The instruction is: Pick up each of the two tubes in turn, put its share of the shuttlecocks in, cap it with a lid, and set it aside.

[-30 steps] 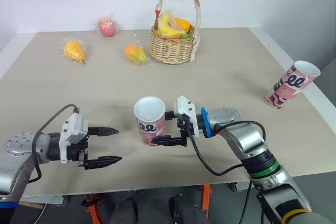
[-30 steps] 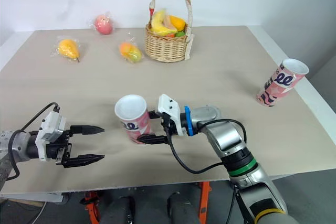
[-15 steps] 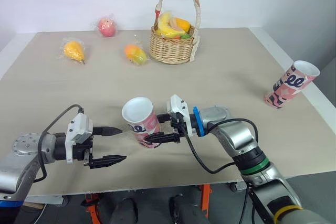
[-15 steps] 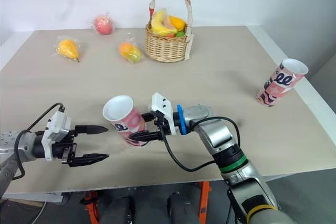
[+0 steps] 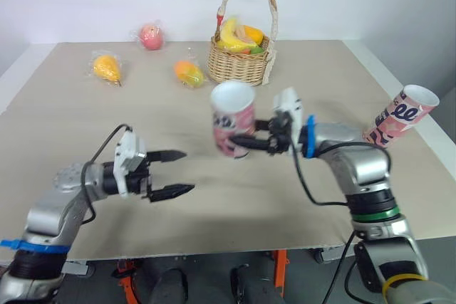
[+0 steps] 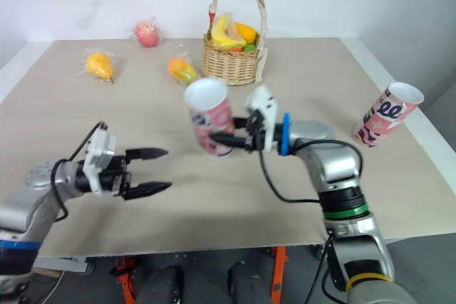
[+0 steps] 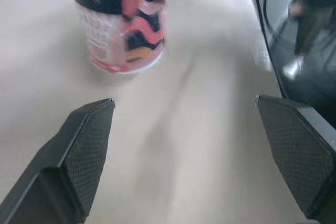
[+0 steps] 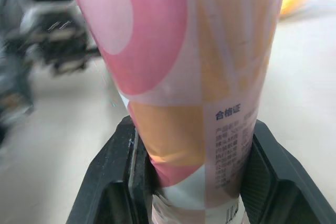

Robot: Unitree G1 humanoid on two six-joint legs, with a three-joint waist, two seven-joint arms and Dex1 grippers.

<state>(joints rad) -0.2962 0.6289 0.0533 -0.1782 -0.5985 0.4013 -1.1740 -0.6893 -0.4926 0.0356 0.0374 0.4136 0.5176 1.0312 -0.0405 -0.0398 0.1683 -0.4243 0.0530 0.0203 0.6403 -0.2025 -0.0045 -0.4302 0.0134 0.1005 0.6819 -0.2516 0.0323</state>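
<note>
Two claws work over the table (image 5: 85, 126). On the left, the left claw (image 5: 187, 171) hovers low over the bare top with its fingers spread wide and nothing between them, pointing toward the middle. A second ago it sat nearer the front edge.

At the centre is the pink tube (image 5: 234, 119), mouth up and nearly upright. Half a second ago it leaned over toward the left claw and hung lower, so it has been swung up and carried toward the basket (image 5: 242, 58). It now looks clear of the table. The right claw (image 5: 241, 142) stays clamped on its lower end, one finger on each side.

Far right, the second tube (image 5: 399, 115) leans at the table's edge, already set aside.

By my reading the tube is filled and capped and is being carried to be set aside. Only setting it aside remains.
</note>
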